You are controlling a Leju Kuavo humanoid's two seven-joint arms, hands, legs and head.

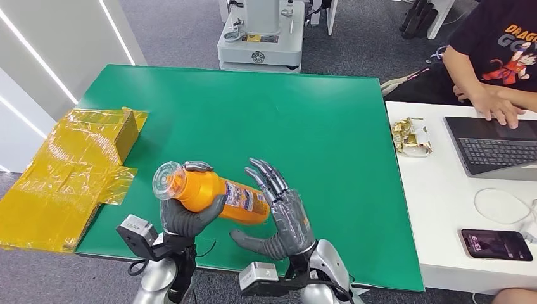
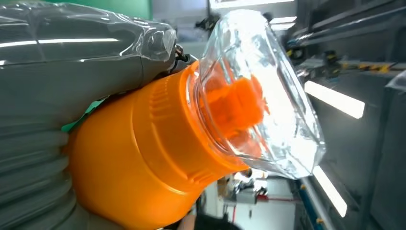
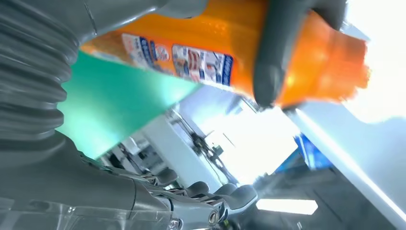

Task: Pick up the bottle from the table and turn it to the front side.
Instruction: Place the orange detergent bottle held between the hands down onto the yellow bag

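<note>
Under both hands lies the green table (image 1: pixel 253 114). A yellow box (image 1: pixel 95 142) sits well off the left hand's outer side. The left hand (image 1: pixel 183 218) grips the orange bottle (image 1: pixel 218 196) from beneath, lifted off the table and lying sideways, clear cap (image 1: pixel 166 180) past that hand's outer side. The right hand (image 1: pixel 285 218) is spread wide at the bottle's base end, holding nothing.

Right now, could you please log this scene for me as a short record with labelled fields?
Bottle: orange bottle with clear cap, lifted off the green table, lying sideways
Left hand: left hand grips the bottle near its cap end
Right hand: right hand open beside the bottle's base, fingers spread
Table left edge: yellow-taped box
Bystander: person typing on a laptop at the white desk
</note>
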